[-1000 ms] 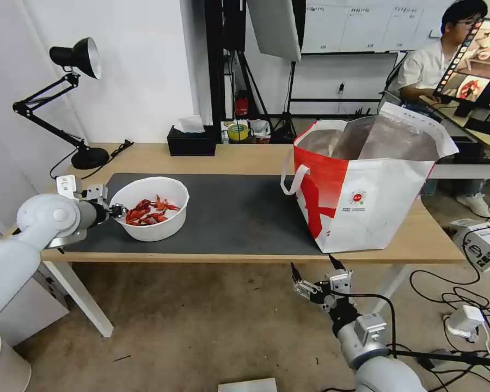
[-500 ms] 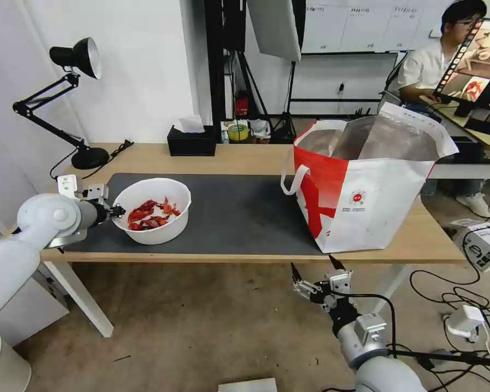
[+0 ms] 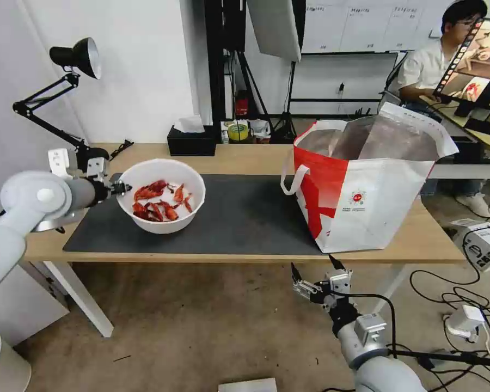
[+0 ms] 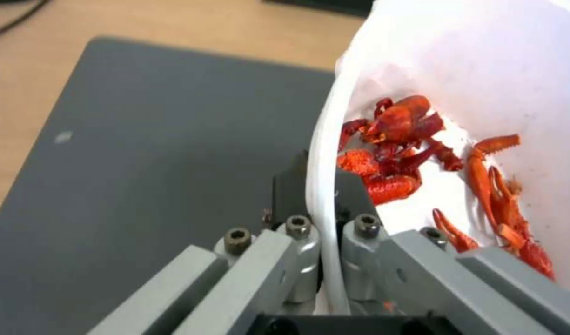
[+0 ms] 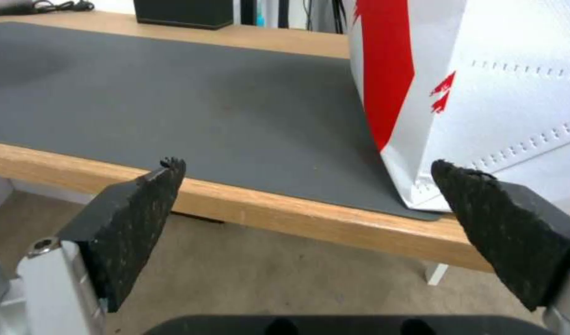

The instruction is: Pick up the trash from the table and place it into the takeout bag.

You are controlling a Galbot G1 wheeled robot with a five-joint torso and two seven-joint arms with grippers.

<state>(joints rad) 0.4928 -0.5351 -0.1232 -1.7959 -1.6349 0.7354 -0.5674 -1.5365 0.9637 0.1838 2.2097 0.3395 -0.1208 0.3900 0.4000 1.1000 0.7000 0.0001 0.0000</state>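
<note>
A white bowl [image 3: 163, 218] holding red crayfish shells [image 3: 160, 200] hangs tilted above the left part of the dark grey mat [image 3: 239, 215]. My left gripper [image 3: 120, 188] is shut on the bowl's left rim; in the left wrist view the fingers [image 4: 353, 195] pinch the thin white rim [image 4: 325, 153], with shells [image 4: 396, 139] inside. The takeout bag [image 3: 370, 201], white and red with a foil lining, stands open on the table's right end [image 3: 435, 239]. My right gripper [image 3: 313, 267] hangs open below the table's front edge, apart from everything.
A black tissue box [image 3: 191, 142] sits at the table's back edge, and a black desk lamp [image 3: 76, 60] stands at the back left corner. Cables and a power box [image 3: 487, 245] lie on the floor to the right. The bag's loop handle [image 3: 291, 182] hangs toward the mat.
My left gripper has lifted the bowl off the mat and carried it up and slightly right. The shells have slid inside. The right arm has not moved.
</note>
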